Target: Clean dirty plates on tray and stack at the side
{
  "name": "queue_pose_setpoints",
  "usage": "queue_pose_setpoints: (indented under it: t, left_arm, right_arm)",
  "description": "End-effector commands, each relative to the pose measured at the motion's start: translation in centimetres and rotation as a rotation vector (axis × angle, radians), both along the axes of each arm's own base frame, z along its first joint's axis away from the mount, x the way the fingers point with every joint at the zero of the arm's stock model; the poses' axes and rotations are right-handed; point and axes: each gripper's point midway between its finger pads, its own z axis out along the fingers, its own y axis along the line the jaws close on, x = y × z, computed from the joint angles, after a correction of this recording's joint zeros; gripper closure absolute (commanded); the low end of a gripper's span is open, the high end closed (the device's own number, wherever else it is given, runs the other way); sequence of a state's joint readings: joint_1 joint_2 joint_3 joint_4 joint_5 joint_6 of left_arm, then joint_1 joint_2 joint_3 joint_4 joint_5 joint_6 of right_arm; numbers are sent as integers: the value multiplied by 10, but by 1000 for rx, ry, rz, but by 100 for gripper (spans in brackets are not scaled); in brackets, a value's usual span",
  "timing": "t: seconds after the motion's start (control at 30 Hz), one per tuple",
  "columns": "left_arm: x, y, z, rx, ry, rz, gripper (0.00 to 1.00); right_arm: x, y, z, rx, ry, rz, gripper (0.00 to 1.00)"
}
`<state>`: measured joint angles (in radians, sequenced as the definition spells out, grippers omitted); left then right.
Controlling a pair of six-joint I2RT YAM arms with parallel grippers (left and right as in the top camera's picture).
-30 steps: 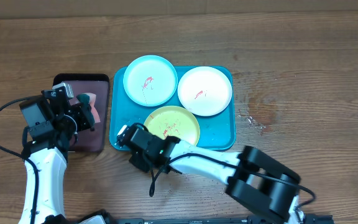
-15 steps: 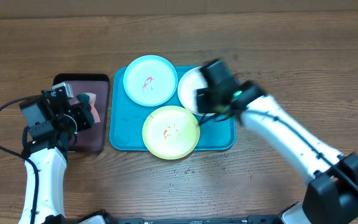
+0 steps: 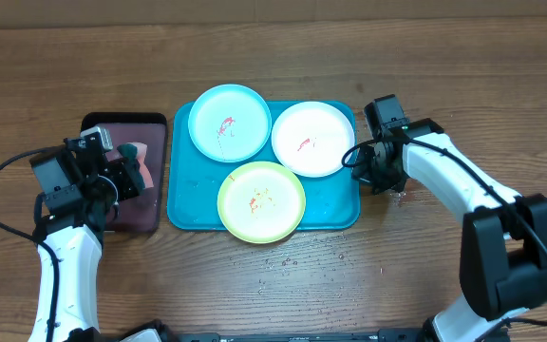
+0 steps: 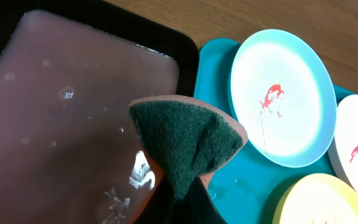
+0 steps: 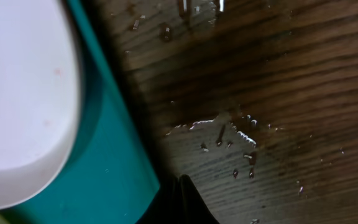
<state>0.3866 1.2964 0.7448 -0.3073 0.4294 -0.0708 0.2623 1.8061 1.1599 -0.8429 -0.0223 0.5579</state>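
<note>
Three smeared plates lie on the teal tray (image 3: 335, 211): a light blue plate (image 3: 230, 123) at the back left, a white one (image 3: 313, 139) at the back right, and a yellow-green one (image 3: 261, 200) in front, overhanging the rim. My left gripper (image 4: 182, 200) hangs over the black tray (image 4: 185, 53), shut on a green sponge (image 4: 191, 140) with an orange back. My right gripper (image 5: 185, 202) is shut on nothing, low over the wet wood just right of the teal tray (image 5: 98, 180), beside the white plate (image 5: 17, 93).
The black-rimmed tray (image 3: 156, 122) holds pinkish water (image 4: 73, 112) and sits left of the teal tray. Water drops (image 5: 229, 134) lie on the wood by my right gripper (image 3: 384, 182), and more drops (image 3: 283, 263) dot the table in front of the tray.
My right arm has swung from the tray's front edge, across the white plate, to the tray's right side. The left arm and sponge have not moved.
</note>
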Motion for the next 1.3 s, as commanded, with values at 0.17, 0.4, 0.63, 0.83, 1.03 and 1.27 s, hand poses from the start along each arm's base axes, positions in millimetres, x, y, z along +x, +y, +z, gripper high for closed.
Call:
queue_pose_setpoints:
  t: [0.17,0.4,0.63,0.83,1.03,1.27]
  left_arm:
    - [0,0,-1,14,-1,-12,96]
    - [-1,0,-2,13,2,-12,96]
    - [-1,0,-2,13,4,-12,96]
    - [-1,0,-3,12,5,-12,96]
    - [-1,0,-3,12,6,-12,96]
    - [-1,0,-3,12,6,-12,96]
  right_arm:
    - [6,2,-13,15,-20,-16,96]
    - [8,3,-16,21,-31,-16,96]
    - [8,8,-20,42,-26,10,96]
    - [12,18,-20,91,-44,99,96]
    - [15,20,-20,96,-56,108,96]
    - [27,28,-16,121,-115,181,96]
